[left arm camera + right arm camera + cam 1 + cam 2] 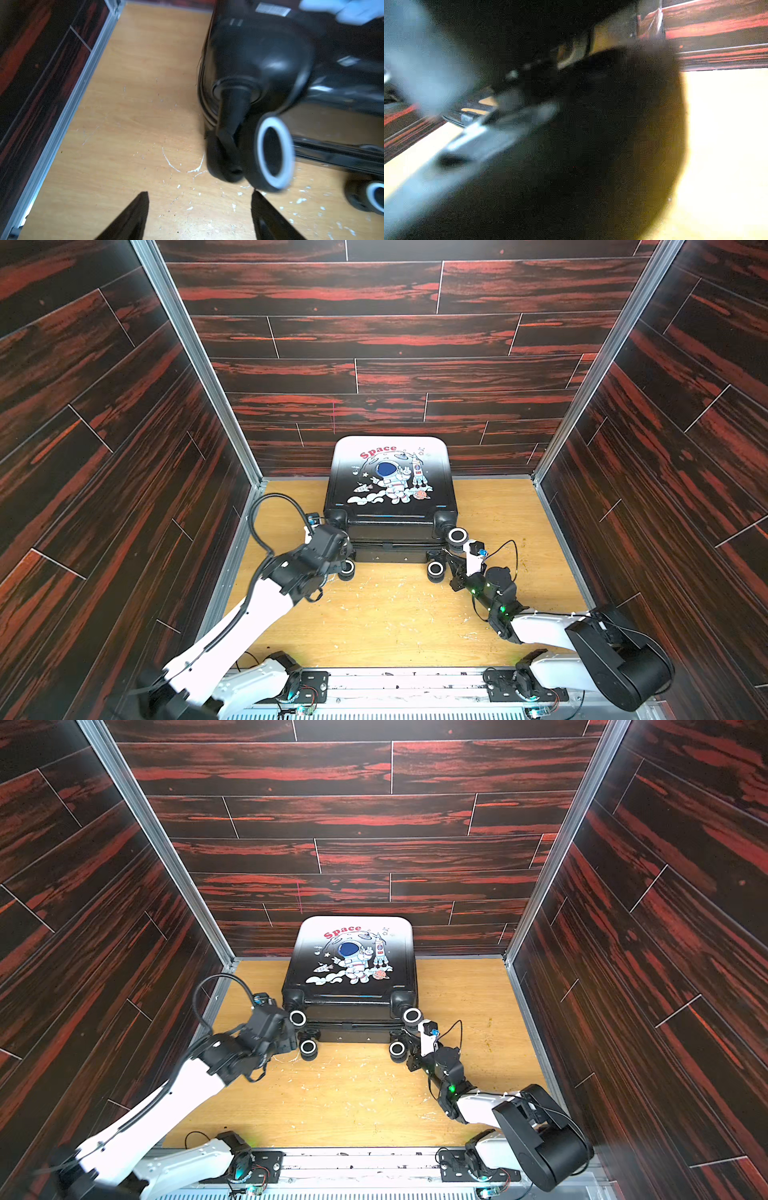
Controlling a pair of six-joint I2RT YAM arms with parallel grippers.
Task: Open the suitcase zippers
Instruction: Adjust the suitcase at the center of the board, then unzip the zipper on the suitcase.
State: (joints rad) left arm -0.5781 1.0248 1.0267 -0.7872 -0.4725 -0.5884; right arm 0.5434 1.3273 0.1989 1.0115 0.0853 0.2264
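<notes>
Left gripper: fingers spread, nothing between them, over bare table, just beside near-left wheel of suitcase.
Right gripper: clenched by near-right wheels; whether it pinches anything, cannot tell, wrist view blurred.
Suitcase: flat, middle of table's far edge, wheels toward near edge.
Zippers: black seam between shells; pulls not made out.
Advice: locate pull first, clear wheel, pinch tab squarely, drag along seam, brace shell.

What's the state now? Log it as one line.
black-and-white hard-shell astronaut suitcase: flat on wooden table | left gripper: open, empty, beside black white-ringed wheel | right gripper: shut at opposite wheeled corner, grip unclear
</notes>
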